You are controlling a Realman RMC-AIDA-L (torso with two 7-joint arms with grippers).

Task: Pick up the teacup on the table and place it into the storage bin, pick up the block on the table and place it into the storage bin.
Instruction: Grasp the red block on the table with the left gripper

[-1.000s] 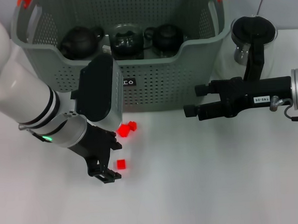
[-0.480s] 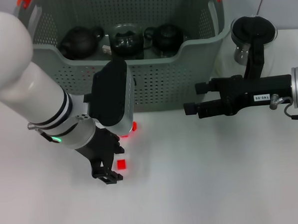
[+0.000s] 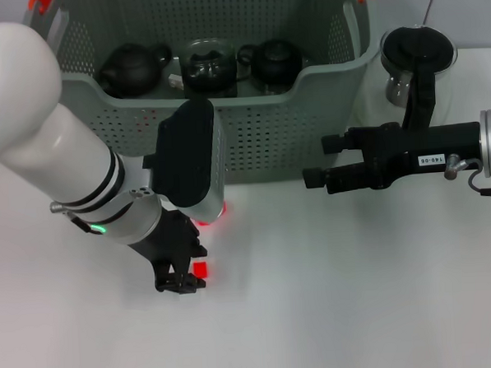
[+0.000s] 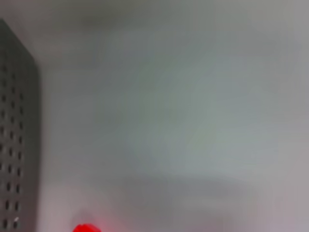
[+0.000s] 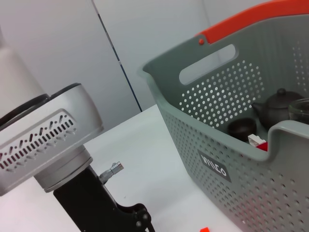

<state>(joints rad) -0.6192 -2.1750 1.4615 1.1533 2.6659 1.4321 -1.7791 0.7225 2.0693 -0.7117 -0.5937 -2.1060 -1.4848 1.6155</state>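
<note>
The grey-green perforated storage bin [image 3: 259, 134] stands at the back of the table; it also shows in the right wrist view [image 5: 231, 159]. A small red block [image 3: 200, 270] lies on the table in front of it. My left gripper [image 3: 187, 274] is low over this block, open, with a finger on either side. A second red block [image 3: 222, 210] peeks out from under my left wrist. In the left wrist view, a red blur [image 4: 86, 227] shows. A small dark cup [image 5: 241, 129] sits inside the bin. My right gripper [image 3: 320, 162] is open and empty, right of the bin.
Inside the bin are a dark teapot [image 3: 132, 68], a glass teapot [image 3: 208, 66] and another dark teapot [image 3: 274, 60]. A glass pitcher with a black handle [image 3: 418, 59] stands at the back right, behind my right arm. White table stretches along the front.
My left arm has shifted right and lowered, bringing its fingers up to the small red block; its wrist now covers most of the other red block. The right arm has barely moved.
</note>
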